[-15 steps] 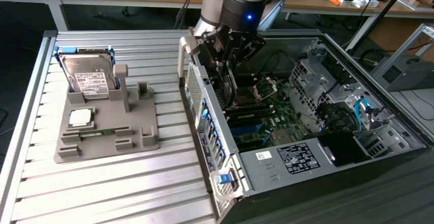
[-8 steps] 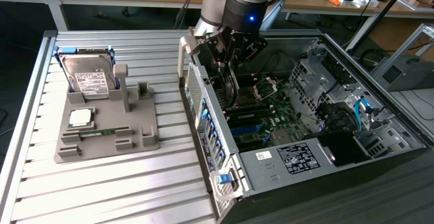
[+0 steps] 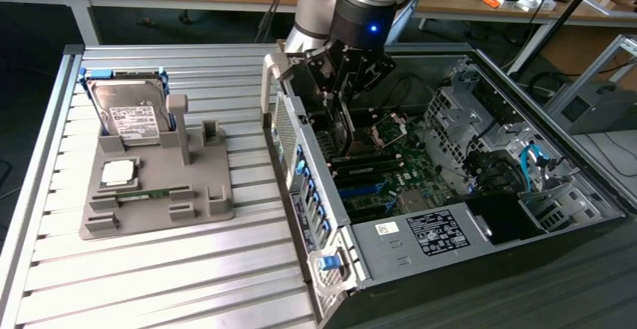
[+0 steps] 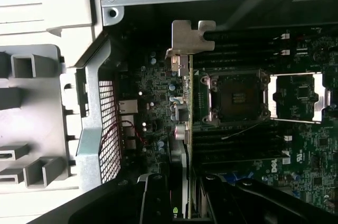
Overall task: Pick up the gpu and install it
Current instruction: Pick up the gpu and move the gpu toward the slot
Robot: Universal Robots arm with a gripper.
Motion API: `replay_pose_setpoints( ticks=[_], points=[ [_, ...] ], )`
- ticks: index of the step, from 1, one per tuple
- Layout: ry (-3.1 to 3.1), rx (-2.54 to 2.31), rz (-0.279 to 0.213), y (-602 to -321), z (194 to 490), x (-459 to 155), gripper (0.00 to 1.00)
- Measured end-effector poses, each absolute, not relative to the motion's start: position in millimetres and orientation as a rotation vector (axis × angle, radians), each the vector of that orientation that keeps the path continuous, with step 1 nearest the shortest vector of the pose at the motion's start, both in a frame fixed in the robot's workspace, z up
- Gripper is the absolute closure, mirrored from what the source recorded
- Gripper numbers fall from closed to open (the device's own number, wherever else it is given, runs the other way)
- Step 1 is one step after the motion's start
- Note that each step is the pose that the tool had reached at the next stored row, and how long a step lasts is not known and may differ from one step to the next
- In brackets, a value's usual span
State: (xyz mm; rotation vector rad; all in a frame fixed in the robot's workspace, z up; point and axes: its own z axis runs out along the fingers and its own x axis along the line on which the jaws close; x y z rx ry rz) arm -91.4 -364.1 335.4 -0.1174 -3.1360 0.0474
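Gripper [image 4: 182, 188] half-closed, clamping gpu [image 4: 188, 123] in exterior view's upper centre. I'd hold it plumb, bracket [image 4: 193, 36] against case rear wall [image 3: 289, 131].

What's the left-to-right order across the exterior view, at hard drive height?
hard drive → computer case's side wall → gpu held in the gripper → CPU socket → metal drive cage → blue cables

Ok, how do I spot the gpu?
Find the big open computer case on the exterior view's right. The tool hangs over it, gripping the gpu: a thin card standing on edge with a silvery metal bracket, unlike the flat board below.
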Motion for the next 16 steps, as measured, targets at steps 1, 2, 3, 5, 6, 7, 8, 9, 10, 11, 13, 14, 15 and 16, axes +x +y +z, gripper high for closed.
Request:
replay_pose_setpoints(
  ticks=[1,2,3,5,6,7,8,9,10,11,13,14,15,16],
  points=[
    [-3.136,-0.118,0.047,-364,335,-90,0.73],
    [-3.136,-0.118,0.047,-364,335,-89,0.73],
    [-3.136,-0.117,0.047,-364,335,-88,0.73],
    [-3.136,-0.118,0.047,-364,335,-85,0.73],
    [-3.136,-0.117,0.047,-364,335,-83,0.73],
    [-3.136,-0.117,0.047,-364,335,-82,0.73],
    [-3.136,-0.117,0.047,-364,335,-81,0.73],
    [-3.136,-0.117,0.047,-364,335,-80,0.73],
    [-3.136,-0.117,0.047,-364,335,-79,0.73],
    [-3.136,-0.117,0.047,-364,335,-79,0.73],
    [-3.136,-0.117,0.047,-364,335,-77,0.73],
    [-3.136,-0.117,0.047,-364,335,-77,0.73],
    [-3.136,-0.118,0.047,-364,335,-76,0.73],
    [-3.136,-0.118,0.047,-364,335,-75,0.73]
  ],
)
